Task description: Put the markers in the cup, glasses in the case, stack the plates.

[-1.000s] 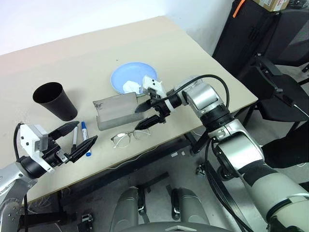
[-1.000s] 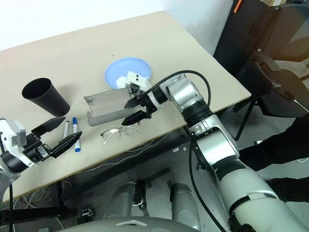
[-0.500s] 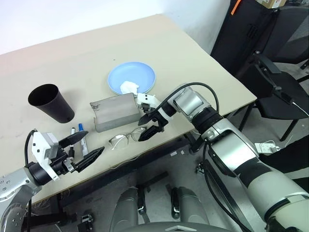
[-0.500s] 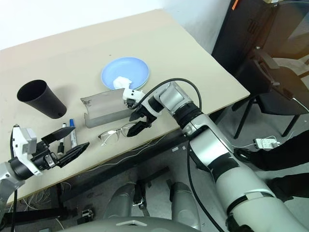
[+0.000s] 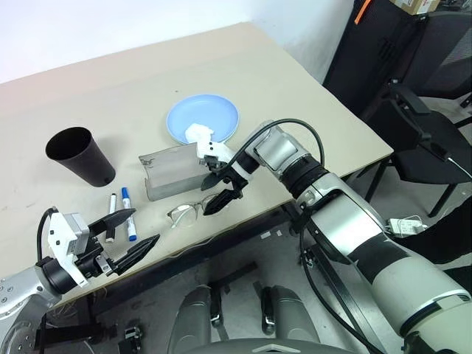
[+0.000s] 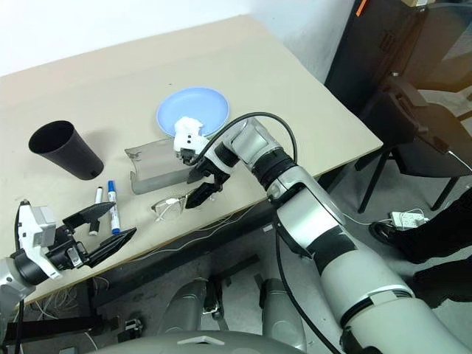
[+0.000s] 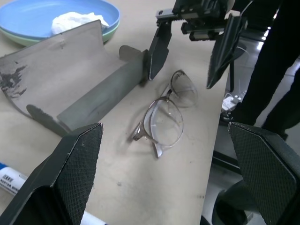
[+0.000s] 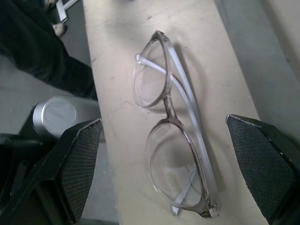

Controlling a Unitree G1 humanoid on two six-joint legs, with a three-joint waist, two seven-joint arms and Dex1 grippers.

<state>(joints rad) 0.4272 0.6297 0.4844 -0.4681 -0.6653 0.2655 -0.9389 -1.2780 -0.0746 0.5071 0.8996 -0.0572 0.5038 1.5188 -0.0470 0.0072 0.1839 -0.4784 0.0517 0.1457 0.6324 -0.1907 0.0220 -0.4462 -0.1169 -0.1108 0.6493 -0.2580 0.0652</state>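
Both jaws wide: right gripper (image 5: 215, 191) empty above glasses (image 5: 193, 211)

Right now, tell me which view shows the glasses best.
The right wrist view: the glasses lie folded on the table, framed by the open right gripper. The left wrist view shows them smaller beside the case; the eye views show them tiny.

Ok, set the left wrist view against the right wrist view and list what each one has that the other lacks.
Left wrist view, not right wrist: the stacked plates with a tissue on top, a marker, and the open left gripper.

Right wrist view, not left wrist: no further task thing.

Both: the open case, the glasses lying on the table near its edge, the open right gripper above them, and a person's dark trouser leg.
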